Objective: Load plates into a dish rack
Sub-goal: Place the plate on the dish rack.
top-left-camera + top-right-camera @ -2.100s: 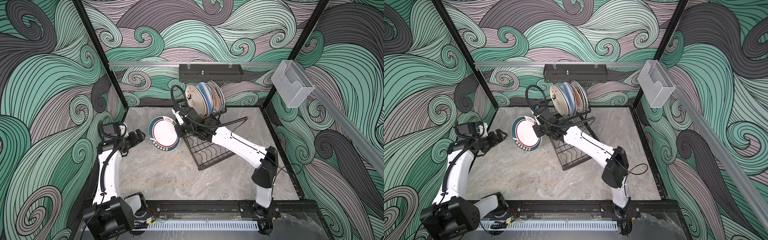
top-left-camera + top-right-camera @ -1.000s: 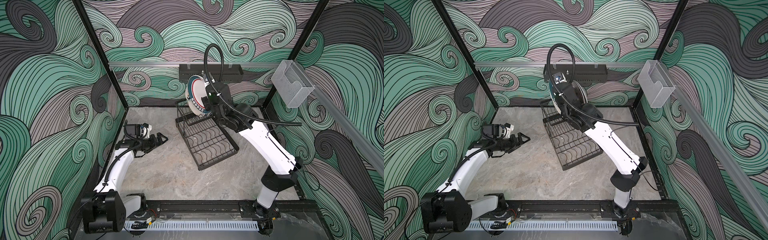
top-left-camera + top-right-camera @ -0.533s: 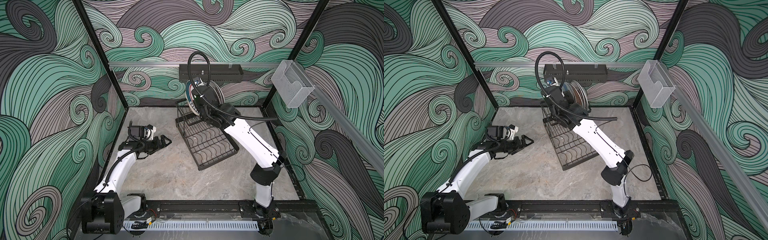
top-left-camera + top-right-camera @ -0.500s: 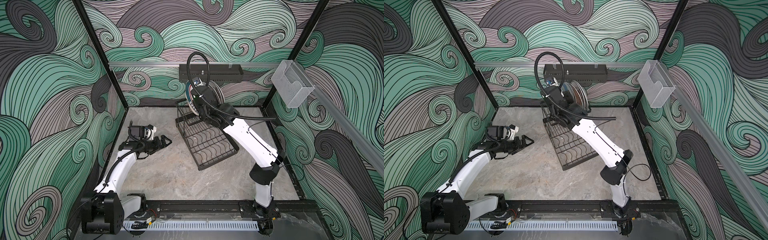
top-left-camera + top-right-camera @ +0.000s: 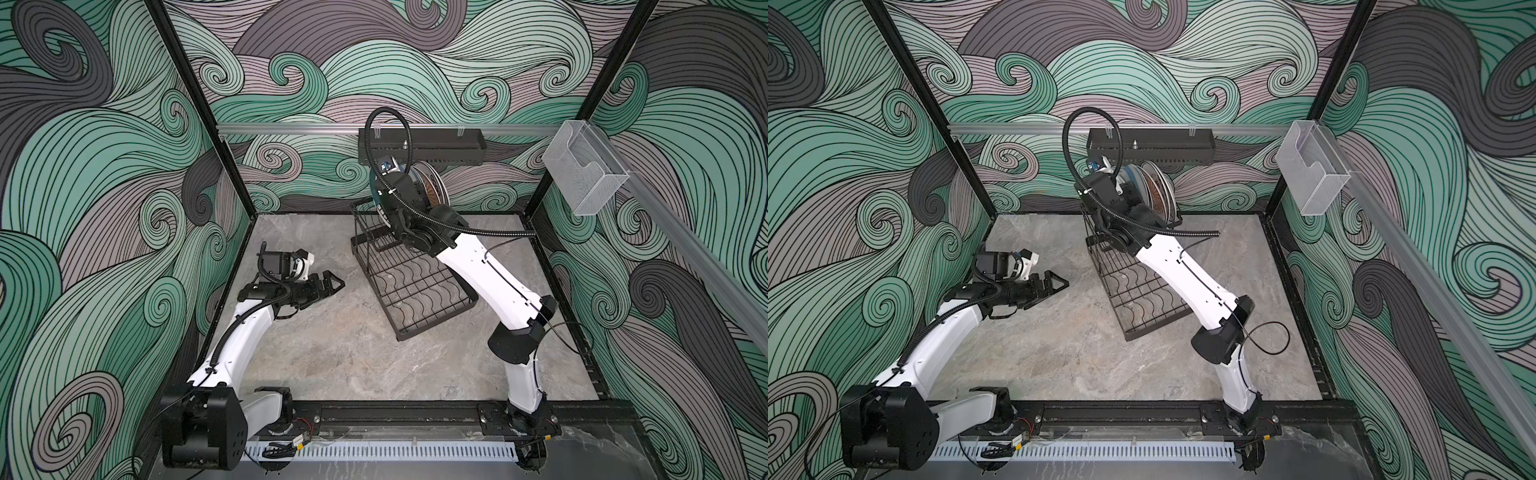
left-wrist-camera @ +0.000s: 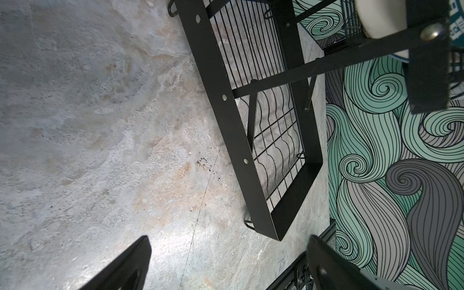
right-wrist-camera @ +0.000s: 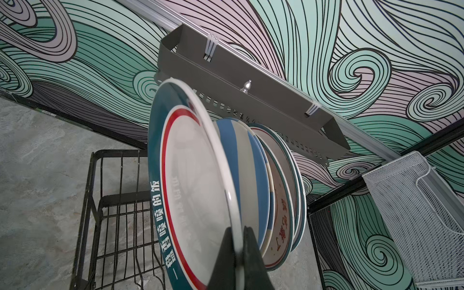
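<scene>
Right gripper [image 7: 238, 241] clamped on rim of teal-rimmed plate [image 7: 195, 200], upright at dish rack [image 5: 415, 286] upper tier, beside blue-striped plate [image 7: 241, 155]. Left gripper [image 5: 334, 283] jaws apart, above worktop [image 5: 332, 353], clear of rack.

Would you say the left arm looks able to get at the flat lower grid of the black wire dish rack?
Probably yes: the open left gripper faces the dish rack's lower grid across bare tabletop; the right arm only overhangs its far side.

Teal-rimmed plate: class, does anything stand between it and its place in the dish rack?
Nothing visible does. The right gripper pinches the teal-rimmed plate by its rim, upright beside the blue-striped plate already in the dish rack.
</scene>
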Robot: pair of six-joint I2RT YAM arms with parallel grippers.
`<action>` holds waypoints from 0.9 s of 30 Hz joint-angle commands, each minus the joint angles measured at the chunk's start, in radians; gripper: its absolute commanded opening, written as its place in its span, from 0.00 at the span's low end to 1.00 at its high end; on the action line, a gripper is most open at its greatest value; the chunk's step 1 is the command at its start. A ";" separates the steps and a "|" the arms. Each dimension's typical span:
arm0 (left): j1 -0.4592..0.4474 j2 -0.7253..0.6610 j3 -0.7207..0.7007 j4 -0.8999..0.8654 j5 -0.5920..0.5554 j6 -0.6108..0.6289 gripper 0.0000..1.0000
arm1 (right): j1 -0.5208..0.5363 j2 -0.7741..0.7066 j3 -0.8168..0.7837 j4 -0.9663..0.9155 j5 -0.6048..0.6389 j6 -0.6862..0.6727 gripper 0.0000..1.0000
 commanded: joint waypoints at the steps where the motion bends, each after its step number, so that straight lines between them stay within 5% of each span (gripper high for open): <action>1: -0.006 -0.019 -0.001 -0.006 -0.012 0.015 0.99 | -0.006 0.010 0.014 0.019 0.050 0.018 0.00; 27: -0.006 -0.018 -0.003 -0.009 -0.023 0.013 0.99 | -0.005 0.106 0.067 -0.025 0.020 0.002 0.00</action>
